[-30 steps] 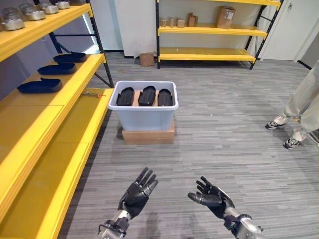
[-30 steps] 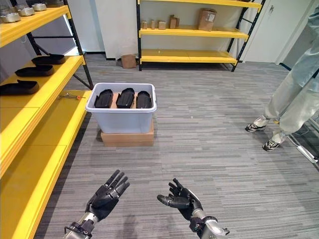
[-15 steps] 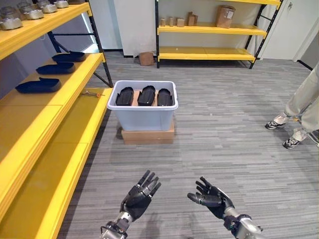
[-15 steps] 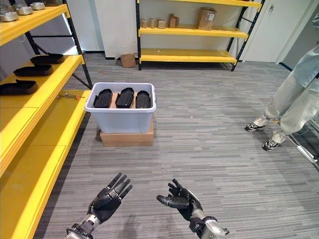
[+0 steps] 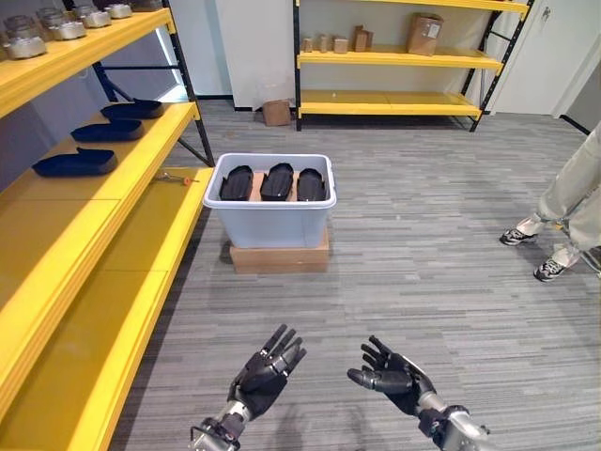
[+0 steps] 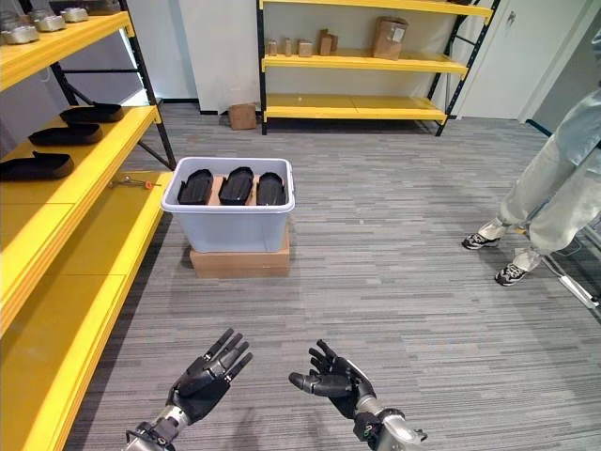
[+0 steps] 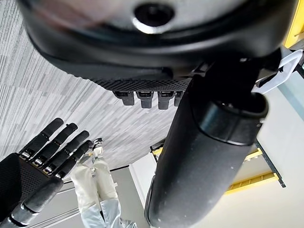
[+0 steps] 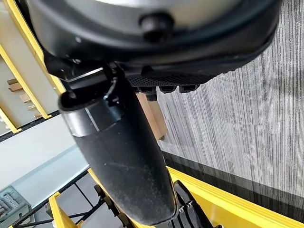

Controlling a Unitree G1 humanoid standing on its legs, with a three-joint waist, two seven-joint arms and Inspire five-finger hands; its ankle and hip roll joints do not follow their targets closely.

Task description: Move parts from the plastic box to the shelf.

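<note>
Below me, in the left eye view, lies a grey striped floor [image 5: 423, 282]. A long yellow shelf [image 5: 103, 216] runs along my left side, and three dark parts [image 5: 75, 162] lie on its middle level, with glass jars [image 5: 23, 42] on the level above. A second yellow rack [image 5: 394, 58] stands at the far wall with small cartons on it, and one brown carton [image 5: 276, 112] sits on the floor near it. A person's legs [image 5: 563, 207] stand at the right edge.

The plastic box [image 5: 270, 199] is pale grey and stands on a flat cardboard block [image 5: 279, 256], just beside the shelf. Inside are three black parts [image 5: 275, 181], long and rounded, side by side.

In the right eye view my left hand [image 6: 202, 381] and my right hand [image 6: 333, 383] hover high over the floor, well apart from the box. Left fingers are straight and spread. Right fingers are relaxed, slightly bent, holding nothing.

In the left wrist view my thumb [image 7: 204, 156] stands large, and past it my right hand [image 7: 33, 164] shows with fingers straight.

In the right wrist view my thumb [image 8: 118, 152] crosses the picture, with the floor and the yellow shelf edge [image 8: 218, 199] behind it.
</note>
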